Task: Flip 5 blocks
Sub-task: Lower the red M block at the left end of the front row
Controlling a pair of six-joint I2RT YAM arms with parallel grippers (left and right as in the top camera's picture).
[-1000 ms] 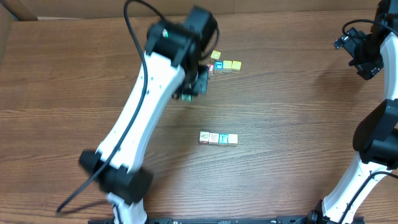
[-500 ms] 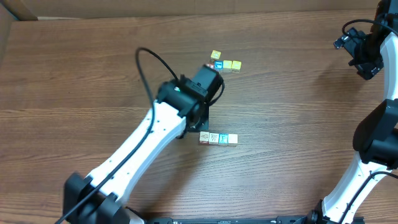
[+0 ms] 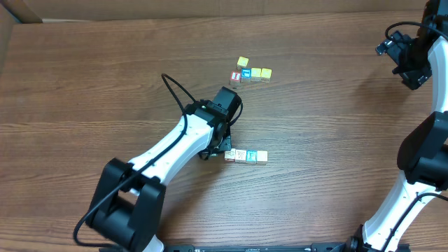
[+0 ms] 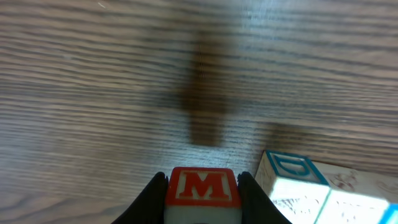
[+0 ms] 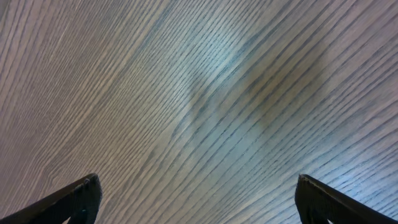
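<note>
Okay, closest in first: the left tool (image 4: 202,186) is clamped on the M block (image 4: 203,194), a little wooden cube with a red face and a pale "M". The fingers (image 4: 154,194) pinch two opposite sides and leave the lettered face free. I'd guess that's the point, since a roll of the wrist would then bring another face up. I can't tell if it's sitting on the table (image 3: 105,84) or hanging just off it.

Just beside it in the wrist view is a blue-letter block (image 4: 289,177), maybe touching, hard to say. From above, this is all happening at the left end of a short row (image 3: 246,156) mid-table. Adding a cube at the end makes sense to me because the outer finger has free space. The inner finger has to squeeze in by the neighbour, so nudging that one is the risk.

Further back is a far cluster (image 3: 256,73) of cubes packed tight, with a yellow block (image 3: 242,62) just behind it and a red "I" cube (image 3: 236,76) at its left end. Nothing is near those. I can't tell which cubes already count as flipped.

Way off at the far right, the right tool (image 5: 198,186) is spread wide with nothing between its fingers, only bare wood below. My guess is it's parked out of the left arm's way.
</note>
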